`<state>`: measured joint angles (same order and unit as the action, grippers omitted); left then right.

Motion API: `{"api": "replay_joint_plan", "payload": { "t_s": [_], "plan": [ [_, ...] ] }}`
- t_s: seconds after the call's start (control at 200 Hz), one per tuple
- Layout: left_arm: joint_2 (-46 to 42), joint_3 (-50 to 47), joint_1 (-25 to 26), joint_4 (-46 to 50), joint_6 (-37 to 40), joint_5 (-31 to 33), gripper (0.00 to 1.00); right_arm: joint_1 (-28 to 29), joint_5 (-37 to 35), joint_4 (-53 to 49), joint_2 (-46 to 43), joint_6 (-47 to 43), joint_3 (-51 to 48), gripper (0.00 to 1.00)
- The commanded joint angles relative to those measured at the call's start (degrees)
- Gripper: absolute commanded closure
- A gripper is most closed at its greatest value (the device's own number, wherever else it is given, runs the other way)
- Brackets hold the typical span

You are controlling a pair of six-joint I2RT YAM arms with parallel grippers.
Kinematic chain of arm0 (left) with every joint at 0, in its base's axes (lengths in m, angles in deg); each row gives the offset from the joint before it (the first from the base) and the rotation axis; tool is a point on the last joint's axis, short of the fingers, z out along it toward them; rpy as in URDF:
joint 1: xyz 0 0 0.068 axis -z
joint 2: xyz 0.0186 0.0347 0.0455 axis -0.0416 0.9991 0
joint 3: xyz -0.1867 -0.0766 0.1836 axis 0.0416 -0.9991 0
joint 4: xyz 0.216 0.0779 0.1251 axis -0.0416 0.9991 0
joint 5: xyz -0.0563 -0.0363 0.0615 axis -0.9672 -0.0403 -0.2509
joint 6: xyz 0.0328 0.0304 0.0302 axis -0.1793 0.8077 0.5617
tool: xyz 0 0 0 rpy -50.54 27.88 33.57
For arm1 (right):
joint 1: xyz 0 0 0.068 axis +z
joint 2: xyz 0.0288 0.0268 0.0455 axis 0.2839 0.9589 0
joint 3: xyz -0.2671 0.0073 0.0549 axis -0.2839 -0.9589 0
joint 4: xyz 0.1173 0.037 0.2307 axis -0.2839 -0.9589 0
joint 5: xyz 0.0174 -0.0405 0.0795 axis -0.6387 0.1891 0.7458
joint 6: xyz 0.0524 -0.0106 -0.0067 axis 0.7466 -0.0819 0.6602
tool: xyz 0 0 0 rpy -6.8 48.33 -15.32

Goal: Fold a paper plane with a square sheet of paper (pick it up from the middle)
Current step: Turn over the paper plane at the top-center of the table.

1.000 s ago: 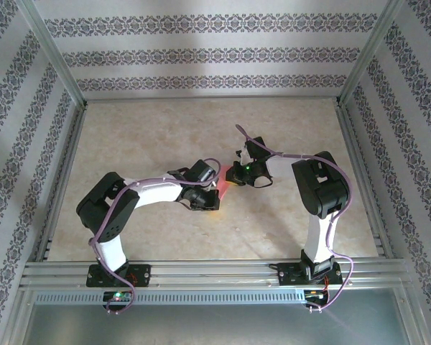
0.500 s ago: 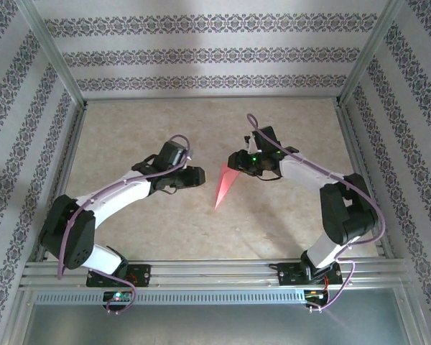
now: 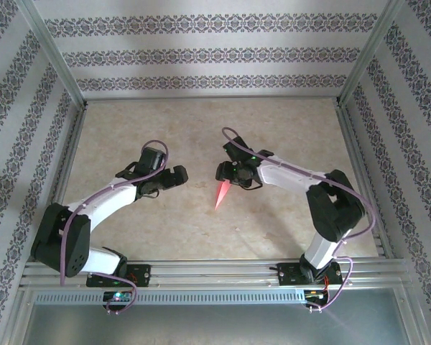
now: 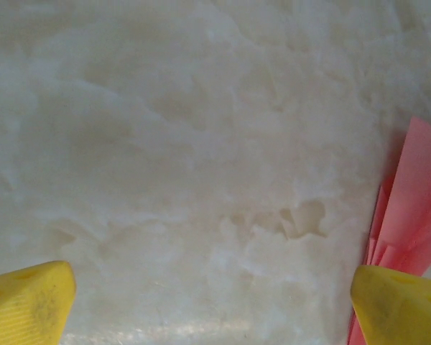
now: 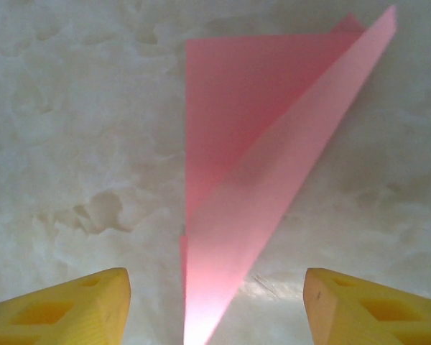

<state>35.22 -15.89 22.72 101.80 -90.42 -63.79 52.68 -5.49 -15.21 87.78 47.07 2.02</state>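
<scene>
- My right jaws are spread wide. Their yellow fingertips [image 5: 65, 309] sit in the two lower corners of my right wrist view, and the paper plane [image 5: 230, 180] lies between them, touching neither.
- The plane is pink-red and folded into a slim dart. One flap lies flat on the marbled tabletop [image 5: 72, 108]. A paler flap crosses it on a slant, and I cannot tell whether that flap is lifted.
- From above, the paper plane [image 3: 220, 194] lies near the middle of the tabletop [image 3: 165, 129]. Its sharp tip points toward my bases and its wide end sits just under my right jaws.
- My left jaws are also spread and hold nothing. Their fingertips [image 4: 25, 302] frame bare tabletop.
- The plane's edge [image 4: 413, 194] shows at the right side of my left wrist view, beside the right-hand fingertip.
- From above, my left jaws hover near the plane's left side, apart from it.
</scene>
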Motion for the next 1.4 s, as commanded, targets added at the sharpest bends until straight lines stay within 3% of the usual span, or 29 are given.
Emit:
{"api": "replay_joint_plan", "payload": {
  "t_s": [0.0,0.225,0.554,0.859,1.079,1.229,1.399],
  "plan": [
    [-0.93,-1.54,-1.42,-4.04,0.04,-0.13,0.0,0.99,-5.39,-3.92,3.6,5.08,3.28,0.36],
    [-0.1,-1.89,-2.45,-3.92,1.55,-2.99,0.0,1.87,-7.7,-7.14,7.35,8.28,6.03,0.46],
    [-0.16,-2.02,-2.85,-3.74,1.92,-2.72,0.0,2.03,-10.29,-7.49,3.41,11.45,1.5,0.69],
    [-0.7,-2.14,-3.18,-3.37,1.7,-2.43,0.0,1.19,-8.71,-5.28,3.65,11.78,0.38,0.9],
    [-1.55,-1.99,-3.79,-2.58,1.52,-2.43,0.0,0.17,-6.55,-1.22,1.82,8.31,-0.25,0.96],
    [-3.24,-2.34,-5.95,-2.62,0.67,-4.28,0.0,-0.21,-0.15,3.68,-0.25,1.92,2.56,0.97],
    [-6.02,-3.51,-9.44,-3.2,-0.9,-7.23,0.0,-0.06,18.13,15.74,1.35,-0.92,5.43,0.96]
  ]
}}
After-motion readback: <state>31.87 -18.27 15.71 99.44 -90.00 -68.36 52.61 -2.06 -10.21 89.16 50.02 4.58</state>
